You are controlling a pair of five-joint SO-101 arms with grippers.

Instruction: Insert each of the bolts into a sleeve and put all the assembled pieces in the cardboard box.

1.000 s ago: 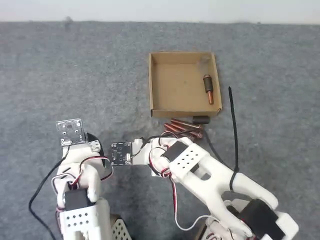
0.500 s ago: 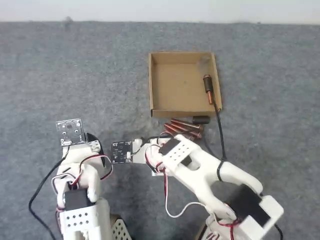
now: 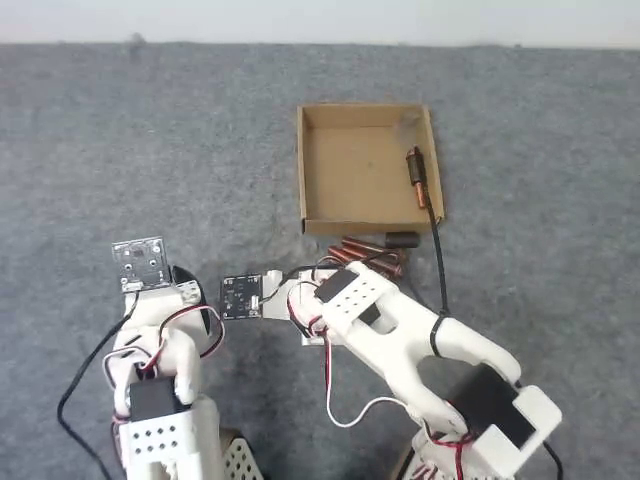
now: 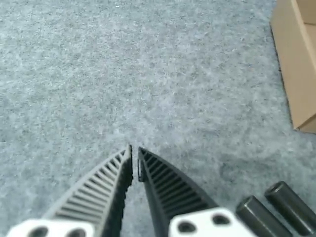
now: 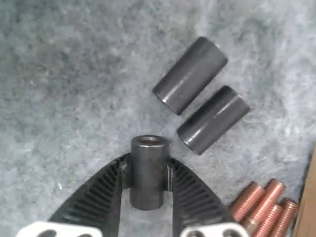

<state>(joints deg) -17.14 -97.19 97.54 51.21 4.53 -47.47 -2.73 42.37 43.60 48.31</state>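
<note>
Right wrist view: right gripper (image 5: 146, 183) round 1 sleeve (image 5: 147, 168), carpet (image 5: 74, 74) beyond (left gripper (image 4: 134, 160) clenched).

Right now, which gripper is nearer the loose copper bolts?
Right. The right gripper, shut on a sleeve, sits just beside the copper bolts by the cardboard box. The left gripper, shut, is over bare carpet, farther off.

Open surface (image 4: 148, 74) lies ahead of your left tool (image 4: 134, 158); bolts (image 5: 264, 205), loose sleeves (image 5: 190, 74) and the cardboard box (image 3: 370, 227) hem your right tool (image 5: 147, 165).
</note>
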